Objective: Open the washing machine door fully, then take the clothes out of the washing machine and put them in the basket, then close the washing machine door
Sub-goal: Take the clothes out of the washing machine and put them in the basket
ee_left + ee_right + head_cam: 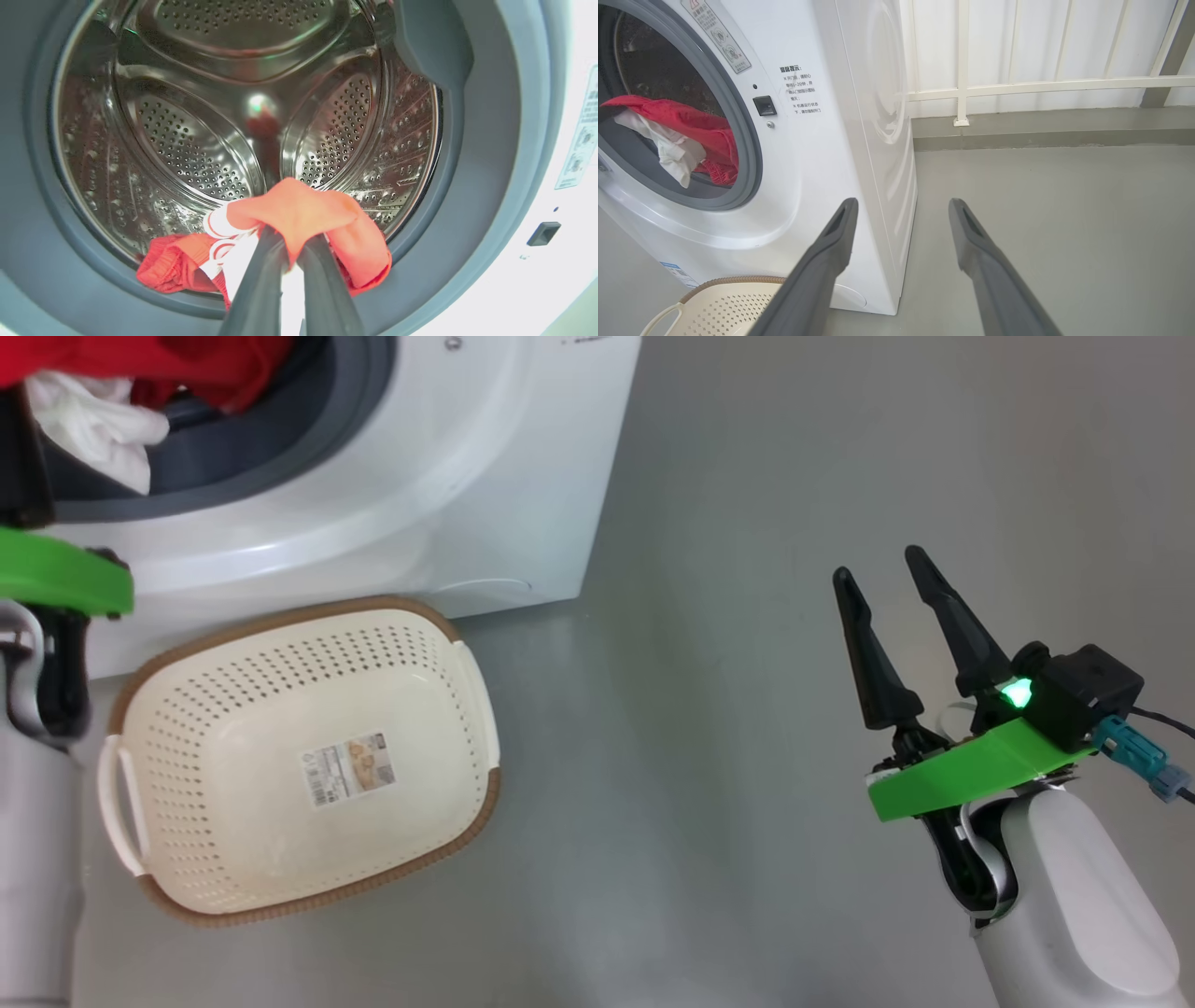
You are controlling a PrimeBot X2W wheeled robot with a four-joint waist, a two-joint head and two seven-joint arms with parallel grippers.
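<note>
Bottom centre of frame, left gripper (293,242) is clamped on the clothes (299,210), right gripper (879,565) gapes wide; that thin pinch might slip if fabric snags the grey seal (420,280).

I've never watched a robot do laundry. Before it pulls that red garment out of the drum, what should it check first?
1. Grip: the left gripper is shut on the clothes, fingers pinching red fabric: ok.
2. Exit: the drum mouth is unobstructed: ok.
3. Snags on the grey seal: cannot tell.
4. Target: the basket sits upright and empty on the floor before the washing machine: ok.
5. Other arm: the right gripper is open, aside: ok.
</note>
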